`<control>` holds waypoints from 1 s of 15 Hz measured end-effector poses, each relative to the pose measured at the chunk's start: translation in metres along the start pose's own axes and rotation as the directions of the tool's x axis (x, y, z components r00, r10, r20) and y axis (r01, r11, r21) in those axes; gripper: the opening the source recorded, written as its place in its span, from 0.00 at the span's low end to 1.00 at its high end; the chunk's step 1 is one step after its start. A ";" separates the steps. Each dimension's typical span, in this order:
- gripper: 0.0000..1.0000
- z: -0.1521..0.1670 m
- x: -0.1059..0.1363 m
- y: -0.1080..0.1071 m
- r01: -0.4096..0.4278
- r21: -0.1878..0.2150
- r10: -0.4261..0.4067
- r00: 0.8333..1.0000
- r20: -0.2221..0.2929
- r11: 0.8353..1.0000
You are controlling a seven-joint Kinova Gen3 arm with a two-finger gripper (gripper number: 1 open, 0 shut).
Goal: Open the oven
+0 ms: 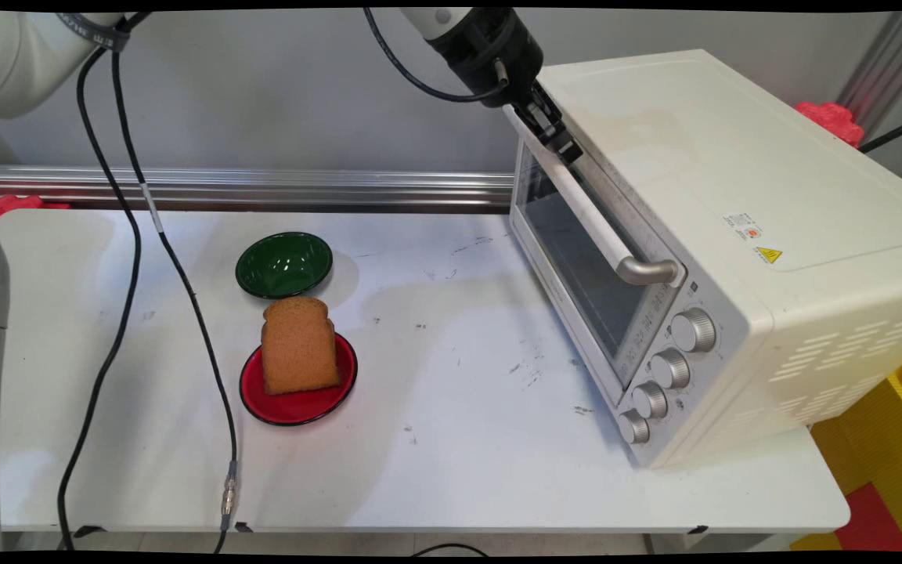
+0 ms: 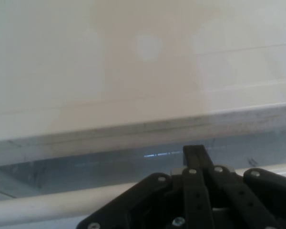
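My gripper [image 1: 563, 143] is high up at the far top corner of the cream toaster oven [image 1: 701, 188], which stands on the right of the table. Its fingers look pressed together, with their tips against the upper edge of the glass door [image 1: 584, 274], just above the far end of the door's handle [image 1: 611, 239]. The door appears shut. In the hand view the gripper [image 2: 195, 150] points at the seam between the oven top [image 2: 133, 62] and the door glass, and the handle [image 2: 43, 202] runs across just below the tips. I see nothing held between the fingers.
A slice of brown bread [image 1: 298, 345] leans on a red plate [image 1: 302, 405] at the table's middle left. A green bowl [image 1: 284, 264] sits just behind it. Black cables [image 1: 185, 290] hang down over the left side. Several knobs [image 1: 666, 368] line the oven's front right.
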 end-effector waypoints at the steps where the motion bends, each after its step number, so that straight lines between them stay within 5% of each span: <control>1: 0.00 0.001 -0.001 0.000 0.002 0.000 -0.002 1.000 -0.001 1.000; 15: 0.00 0.007 -0.013 -0.001 0.015 -0.003 -0.015 1.000 -0.008 1.000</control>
